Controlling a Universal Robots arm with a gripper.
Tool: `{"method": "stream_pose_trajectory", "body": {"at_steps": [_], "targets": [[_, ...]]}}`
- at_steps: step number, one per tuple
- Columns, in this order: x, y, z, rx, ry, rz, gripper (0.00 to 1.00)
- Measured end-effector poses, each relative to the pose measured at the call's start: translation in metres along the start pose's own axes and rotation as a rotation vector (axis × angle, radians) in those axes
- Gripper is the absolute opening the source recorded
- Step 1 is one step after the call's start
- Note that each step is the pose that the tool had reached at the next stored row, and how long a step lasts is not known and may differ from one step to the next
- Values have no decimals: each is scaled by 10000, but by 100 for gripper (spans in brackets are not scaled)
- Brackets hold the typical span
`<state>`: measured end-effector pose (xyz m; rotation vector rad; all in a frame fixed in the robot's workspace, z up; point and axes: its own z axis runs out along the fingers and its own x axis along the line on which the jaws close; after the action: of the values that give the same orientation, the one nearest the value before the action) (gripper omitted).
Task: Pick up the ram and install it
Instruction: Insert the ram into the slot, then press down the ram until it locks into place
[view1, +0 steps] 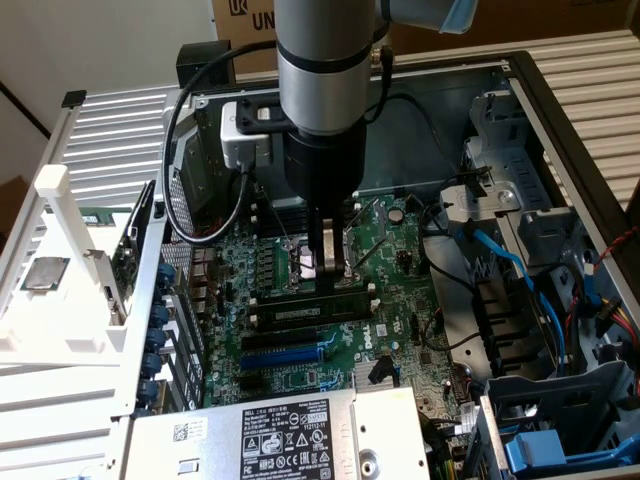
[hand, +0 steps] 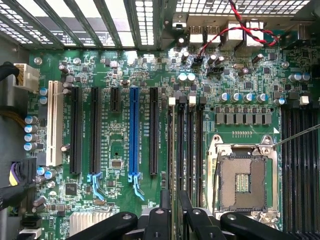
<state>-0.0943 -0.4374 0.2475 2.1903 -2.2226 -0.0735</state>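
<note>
Exterior view: the arm (view1: 318, 90) reaches straight down into the open case (view1: 440, 110). Its jaws sit at frame centre, just above the ram (view1: 300, 311). The ram stands on edge at the black slots on the motherboard (view1: 390, 250), higher in the frame than the blue slot (view1: 285, 355). Whether the jaws pinch the ram or stand free, I cannot tell.

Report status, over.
Pincer down at board. Ram directly beneath, along memory slots. Cable loops off to the side.

Pale wall (view1: 100, 40) behind; brown cardboard box (view1: 560, 25) at top; white ribbed panels (view1: 130, 130) alongside; uneven light.
</note>
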Motion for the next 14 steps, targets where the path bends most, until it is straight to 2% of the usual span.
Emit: {"method": "stream_pose_trajectory", "body": {"at_steps": [12,14], "targets": [[0,0,-1,0,1,0,21],[0,0,-1,0,1,0,18]]}}
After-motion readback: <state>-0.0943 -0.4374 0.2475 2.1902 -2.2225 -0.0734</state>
